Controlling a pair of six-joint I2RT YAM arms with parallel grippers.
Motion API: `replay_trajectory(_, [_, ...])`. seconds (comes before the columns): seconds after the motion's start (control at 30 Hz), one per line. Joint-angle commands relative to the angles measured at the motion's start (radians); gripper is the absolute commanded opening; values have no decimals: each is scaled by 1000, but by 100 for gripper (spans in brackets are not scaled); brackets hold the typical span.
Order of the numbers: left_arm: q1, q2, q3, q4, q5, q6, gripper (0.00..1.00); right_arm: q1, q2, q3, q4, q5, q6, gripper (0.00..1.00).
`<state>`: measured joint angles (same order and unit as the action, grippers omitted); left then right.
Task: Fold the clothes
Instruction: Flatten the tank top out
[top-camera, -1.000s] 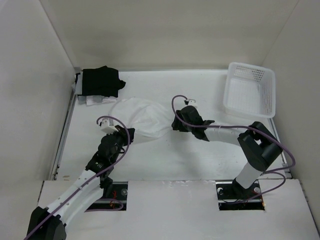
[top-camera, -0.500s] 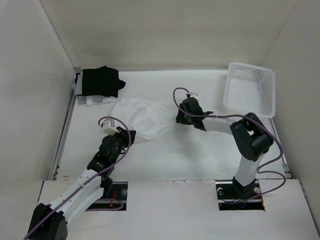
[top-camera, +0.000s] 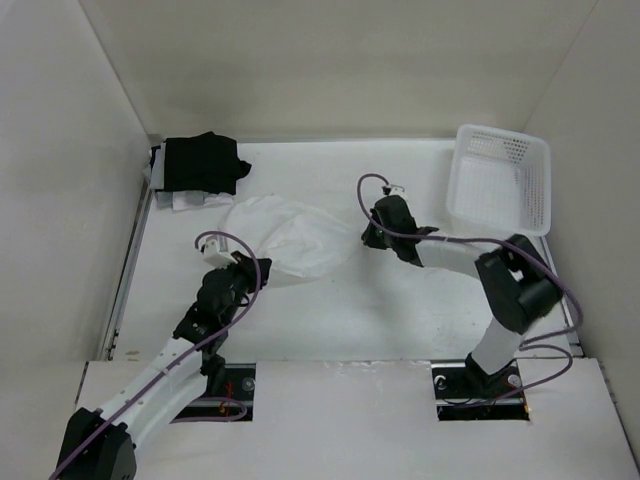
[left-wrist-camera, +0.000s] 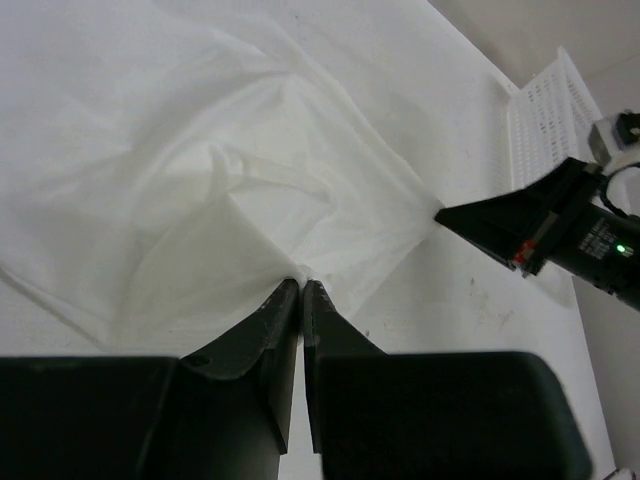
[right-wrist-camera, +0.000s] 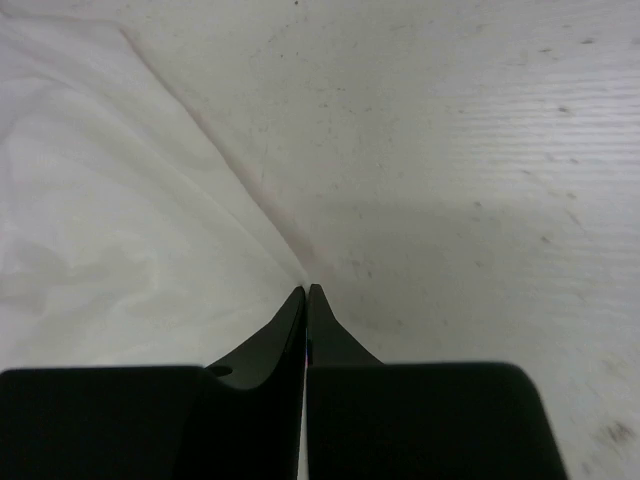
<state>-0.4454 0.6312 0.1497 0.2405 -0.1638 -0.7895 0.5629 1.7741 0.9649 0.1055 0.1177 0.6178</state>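
Right jaws have slid right, now clamping shut on the clothes (top-camera: 290, 235), left jaws likewise; I'm planning on pulling it flat.

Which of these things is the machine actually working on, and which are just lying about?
In the job: white garment; left gripper and right gripper, both shut on its edges.
Lying about: black clothes, back left; white basket, back right.

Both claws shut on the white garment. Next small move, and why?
Left claw and right claw each pinch an opposite edge of the white garment, which lies rumpled. Probably best: raise both slightly, together, to test the grips.
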Motion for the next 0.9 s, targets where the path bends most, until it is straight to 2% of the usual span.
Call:
replay_trajectory(0.0, [9, -8, 141, 46, 24, 30, 4, 7, -298, -64, 68, 69, -9, 1])
replay_trajectory(0.03, [12, -1, 201, 42, 33, 38, 4, 31, -438, -81, 24, 92, -22, 1])
replay_trajectory(0.07, [12, 7, 258, 37, 40, 42, 4, 35, -473, -83, 11, 99, -26, 1])
replay_trajectory(0.1, [15, 15, 319, 30, 46, 45, 4, 56, -575, -83, -30, 120, -38, 1])
replay_trajectory(0.13, [18, 27, 440, 10, 52, 53, 4, 94, -714, -62, -103, 163, -65, 1])
replay_trajectory(0.23, [23, 25, 577, -21, 41, 53, 4, 168, -872, 12, -225, 242, -108, 1])
replay_trajectory(0.27, [29, 9, 664, -32, 24, 49, 4, 229, -942, 90, -307, 308, -137, 1])
replay_trajectory(0.47, [37, -36, 835, -50, -57, 78, 4, 459, -1007, 329, -432, 516, -246, 2])
replay_trajectory(0.57, [35, -19, 866, -75, -59, 87, 4, 504, -983, 385, -438, 559, -294, 2])
replay_trajectory(0.67, [35, 7, 832, -78, -60, 79, 4, 463, -949, 373, -435, 511, -283, 2])
replay_trajectory(0.73, [43, 33, 779, -78, -60, 61, 4, 379, -918, 339, -425, 433, -247, 2])
replay_trajectory(0.87, [82, 123, 667, -55, -60, -5, 4, 159, -822, 273, -368, 179, -147, 3])
